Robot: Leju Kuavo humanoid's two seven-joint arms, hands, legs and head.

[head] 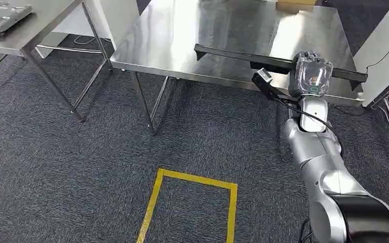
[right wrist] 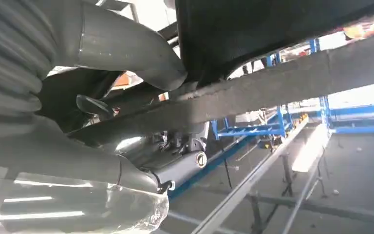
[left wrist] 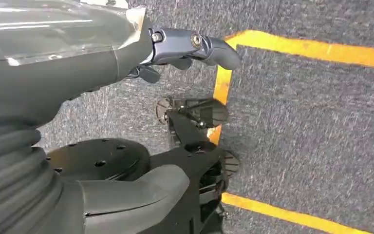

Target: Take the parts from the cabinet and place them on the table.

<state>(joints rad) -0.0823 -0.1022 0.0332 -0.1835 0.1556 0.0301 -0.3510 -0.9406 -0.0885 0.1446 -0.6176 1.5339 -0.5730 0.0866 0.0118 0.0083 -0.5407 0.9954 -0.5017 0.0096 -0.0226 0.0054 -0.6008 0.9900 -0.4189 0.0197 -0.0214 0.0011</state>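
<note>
The right robot hand (head: 312, 76) grips a long black part (head: 243, 54) off-centre, over the bench's (head: 182, 40) near edge. It looks rigid and long, so likely to tip; a mid-length hold seems steadier. The left robot hand (left wrist: 126, 53) hangs empty, fingers apart.

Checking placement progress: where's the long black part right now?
Head view: the long black part is gripped by the right hand near its right end, stretched across the near edge of the steel table.
</note>
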